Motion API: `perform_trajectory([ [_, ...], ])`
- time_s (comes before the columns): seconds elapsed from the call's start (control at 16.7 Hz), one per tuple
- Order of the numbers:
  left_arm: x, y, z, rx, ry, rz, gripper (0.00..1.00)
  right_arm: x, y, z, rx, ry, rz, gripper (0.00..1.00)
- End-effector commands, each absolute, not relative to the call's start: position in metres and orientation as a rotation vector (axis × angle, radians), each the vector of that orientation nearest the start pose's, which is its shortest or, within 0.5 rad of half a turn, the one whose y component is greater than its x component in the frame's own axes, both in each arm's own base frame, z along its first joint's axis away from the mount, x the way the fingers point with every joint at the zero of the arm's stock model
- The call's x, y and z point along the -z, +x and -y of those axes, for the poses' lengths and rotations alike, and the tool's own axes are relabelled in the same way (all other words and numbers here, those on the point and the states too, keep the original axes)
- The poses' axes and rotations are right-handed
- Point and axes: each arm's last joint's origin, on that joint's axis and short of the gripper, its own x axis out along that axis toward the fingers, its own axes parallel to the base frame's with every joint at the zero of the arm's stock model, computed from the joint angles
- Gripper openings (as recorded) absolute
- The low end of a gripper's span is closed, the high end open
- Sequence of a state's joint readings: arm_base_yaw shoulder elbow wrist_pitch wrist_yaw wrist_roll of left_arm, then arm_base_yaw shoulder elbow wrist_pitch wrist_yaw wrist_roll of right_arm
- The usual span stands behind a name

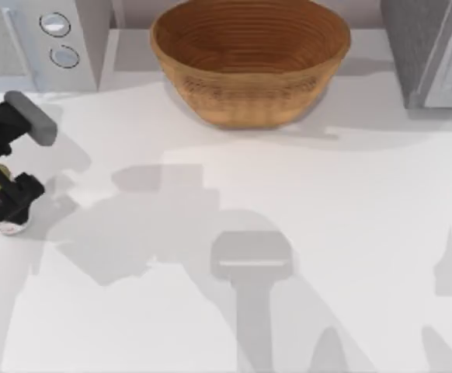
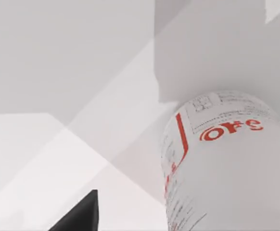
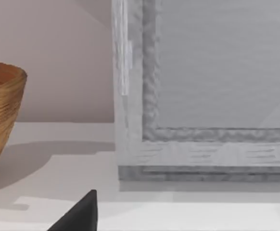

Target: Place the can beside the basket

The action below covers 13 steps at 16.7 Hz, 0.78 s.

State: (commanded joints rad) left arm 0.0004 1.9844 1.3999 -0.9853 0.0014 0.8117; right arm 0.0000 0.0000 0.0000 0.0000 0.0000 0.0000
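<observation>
The can (image 1: 7, 224) stands at the table's far left edge, white with red lettering and a dull gold top. My left gripper (image 1: 14, 208) is down at it, open, with its black fingers around the can's body. In the left wrist view the can (image 2: 226, 163) is very close, and a gap shows between it and one finger (image 2: 80, 216). The basket (image 1: 249, 58), a wide tan woven bowl, sits at the back centre, far right of the can. Its rim also shows in the right wrist view (image 3: 0, 115). One black finger (image 3: 77, 216) of my parked right gripper shows there, well off centre.
A grey appliance with two round dials (image 1: 55, 39) stands at the back left, close behind the left arm. A grey textured cabinet (image 1: 432, 54) stands at the back right, right of the basket. White tabletop (image 1: 234, 194) stretches between the can and the basket.
</observation>
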Motion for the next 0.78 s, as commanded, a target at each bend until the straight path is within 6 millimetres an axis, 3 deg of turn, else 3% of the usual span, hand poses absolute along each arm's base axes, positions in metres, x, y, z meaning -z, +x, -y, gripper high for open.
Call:
perform_trajectory([
  [0.72, -0.1573, 0.3695, -0.0033, 0.629, 0.629, -1.477, 0.02, -0.16, 0.1057, 0.0012, 0.0, 0.0, 0.0, 1.0],
  [0.78, -0.1573, 0.3695, -0.0033, 0.629, 0.629, -1.477, 0.0, -0.16, 0.1057, 0.0012, 0.0, 0.0, 0.0, 1.0],
])
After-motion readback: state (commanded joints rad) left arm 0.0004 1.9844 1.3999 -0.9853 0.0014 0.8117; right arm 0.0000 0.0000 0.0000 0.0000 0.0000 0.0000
